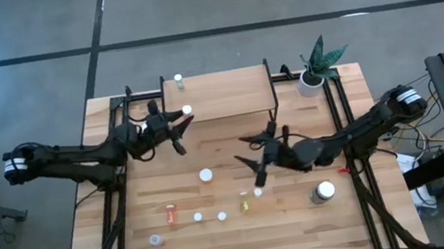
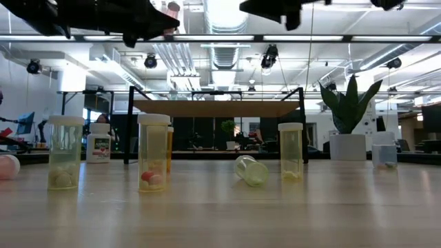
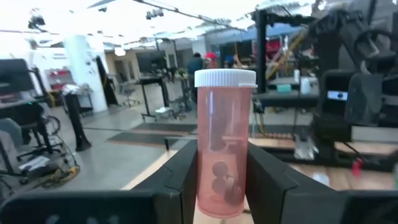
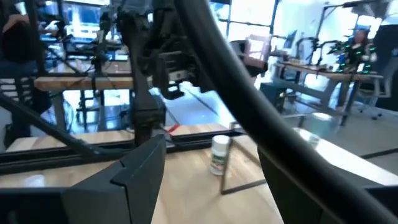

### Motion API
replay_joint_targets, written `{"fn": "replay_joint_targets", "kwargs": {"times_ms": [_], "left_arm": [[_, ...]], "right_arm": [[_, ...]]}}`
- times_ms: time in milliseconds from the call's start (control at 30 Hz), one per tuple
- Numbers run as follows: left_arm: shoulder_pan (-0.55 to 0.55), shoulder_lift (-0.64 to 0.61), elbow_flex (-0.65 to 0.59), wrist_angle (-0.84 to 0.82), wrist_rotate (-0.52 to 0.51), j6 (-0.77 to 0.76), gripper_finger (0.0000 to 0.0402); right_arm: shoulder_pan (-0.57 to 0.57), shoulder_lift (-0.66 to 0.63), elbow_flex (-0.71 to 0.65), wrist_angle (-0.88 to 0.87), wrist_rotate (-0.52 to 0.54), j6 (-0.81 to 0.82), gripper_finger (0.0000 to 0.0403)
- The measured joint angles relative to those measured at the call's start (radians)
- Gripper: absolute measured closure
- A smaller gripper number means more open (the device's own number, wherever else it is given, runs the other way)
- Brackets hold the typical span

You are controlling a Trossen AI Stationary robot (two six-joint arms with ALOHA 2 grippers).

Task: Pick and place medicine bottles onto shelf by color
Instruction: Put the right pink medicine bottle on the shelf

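My left gripper (image 3: 222, 193) is shut on a pink medicine bottle (image 3: 224, 143) with a white cap. It holds the bottle in the air just off the left front corner of the shelf (image 1: 222, 94). A green bottle (image 1: 178, 80) stands on the shelf's far left corner. My right gripper (image 1: 254, 160) hangs open and empty over the table's middle, above the loose bottles. Below it stand a white-capped bottle (image 1: 206, 176), an orange one (image 1: 171, 208), a yellow one (image 1: 244, 201) and a larger one (image 1: 326, 191). My left gripper pinches the pink bottle's lower body (image 3: 207, 177) between its two fingers (image 3: 180, 177), one on each side. The fingers lie about level and point toward the table's right. The bottle stands upright in the hold, cap up, lifted clear of table and shelf.
A potted plant (image 1: 315, 71) stands at the far right beside the shelf. Black rails (image 1: 115, 216) run along the table's left and right sides. In the low view several bottles stand in a row near the front, and two bottles lie on their sides.
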Motion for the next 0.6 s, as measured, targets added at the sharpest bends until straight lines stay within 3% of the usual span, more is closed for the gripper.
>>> {"fn": "replay_joint_targets", "kwargs": {"times_ms": [300, 467, 600], "left_arm": [[0.071, 0.166, 0.000, 0.161, -0.012, -0.076, 0.0313], [0.090, 0.274, 0.000, 0.314, -0.168, -0.075, 0.0313], [0.127, 0.335, 0.019, 0.335, -0.277, -0.076, 0.0313]], "right_arm": [[-0.043, -0.187, -0.219, 0.131, -0.164, -0.014, 0.0157], [-0.063, -0.257, -0.306, 0.168, -0.176, 0.008, 0.0165], [-0.063, -0.273, -0.345, 0.195, -0.173, 0.010, 0.0171]]}}
